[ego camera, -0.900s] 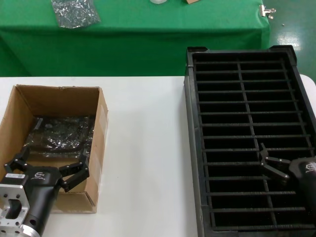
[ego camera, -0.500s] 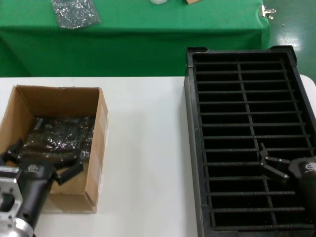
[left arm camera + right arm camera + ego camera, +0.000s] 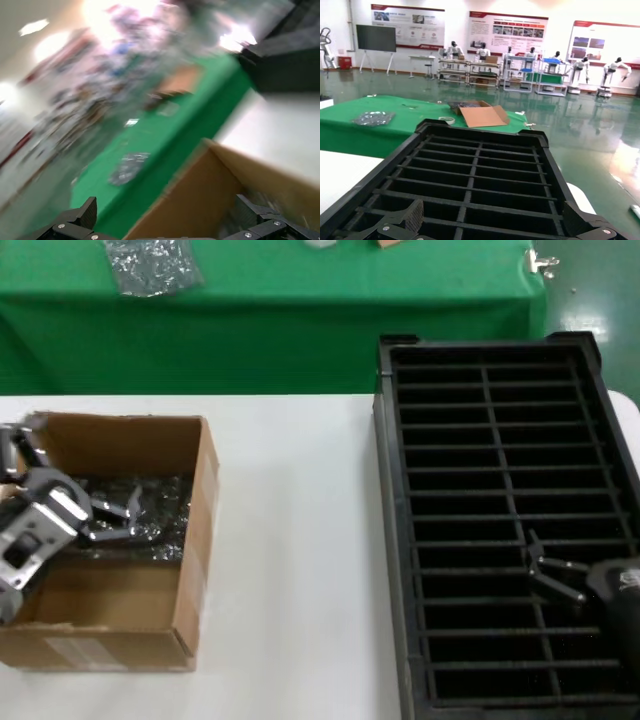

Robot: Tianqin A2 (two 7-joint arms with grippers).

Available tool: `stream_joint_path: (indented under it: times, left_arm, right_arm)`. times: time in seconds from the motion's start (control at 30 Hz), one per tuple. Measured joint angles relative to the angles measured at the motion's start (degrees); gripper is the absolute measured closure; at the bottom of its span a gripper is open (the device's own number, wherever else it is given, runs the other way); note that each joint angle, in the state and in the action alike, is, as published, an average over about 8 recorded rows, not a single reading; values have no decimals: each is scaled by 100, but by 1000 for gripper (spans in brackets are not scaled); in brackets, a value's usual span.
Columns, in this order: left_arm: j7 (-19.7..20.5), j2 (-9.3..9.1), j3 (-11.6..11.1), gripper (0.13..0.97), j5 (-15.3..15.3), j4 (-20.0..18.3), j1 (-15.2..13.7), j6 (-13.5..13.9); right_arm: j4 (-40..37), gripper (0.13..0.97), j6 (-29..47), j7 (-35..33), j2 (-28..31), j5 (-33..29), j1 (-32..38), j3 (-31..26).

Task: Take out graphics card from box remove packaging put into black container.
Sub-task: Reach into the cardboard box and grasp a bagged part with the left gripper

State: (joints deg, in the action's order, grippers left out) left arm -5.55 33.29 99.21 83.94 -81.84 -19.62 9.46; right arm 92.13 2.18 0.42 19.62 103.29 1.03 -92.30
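The brown cardboard box [image 3: 195, 540] stands on the white table at the left. The shiny grey packaging [image 3: 155, 508] lies inside it; the graphics card cannot be made out apart from the bag. My left gripper [image 3: 72, 478] is open and empty over the box's left part. One finger [image 3: 118, 520] is above the bag and the other is by the far left corner. In the left wrist view the box wall [image 3: 200, 200] runs between my left gripper's [image 3: 167, 227] fingers. My right gripper [image 3: 545, 570] is open and empty over the black container [image 3: 385, 490], as in the right wrist view [image 3: 500, 227].
A green-covered table [image 3: 300, 320] stands behind the white table [image 3: 290, 570], with a smaller silver bag [image 3: 150, 265] on it. The right wrist view shows that bag [image 3: 372, 118] and a loose cardboard piece [image 3: 482, 116] beyond the container's slots [image 3: 480, 170].
My left gripper has moved from the box's near side to the far left over the box and turned. The right arm has not moved.
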Motion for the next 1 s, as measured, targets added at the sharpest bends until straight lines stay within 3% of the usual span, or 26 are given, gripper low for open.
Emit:
stream_joint_path:
  times: [0.13,0.23,0.33,0.47,0.6,0.73,0.87,1.0]
  left_arm:
    - [-550,335,535,132,-647,609,-704,767]
    - [-1004,437,919,132,-953,1132,-1224,1274]
    - [-1497,400,1236,132,-1126,1719,-1707,1649]
    - [-2226,210,1554,132,-1219,2586,-2277,1943]
    - [-2997,-65,1719,132,-1162,3428,-2717,2001]
    - [-3800,-365,1734,132,-976,4161,-3026,1894]
    - [-4748,-659,1635,132,-665,4833,-3274,1656]
    - [-5834,-921,1390,133,-250,5454,-3491,1380]
  right_arm:
    - [0,129,0,0,0,0,0,0]
    - [0,129,0,0,0,0,0,0]
    - [0,129,0,0,0,0,0,0]
    - [0,129,0,0,0,0,0,0]
    - [0,129,0,1,0,0,0,0]
    - [0,129,0,1,0,0,0,0]
    - [0,129,0,1,0,0,0,0]
    - [0,129,0,1,0,0,0,0]
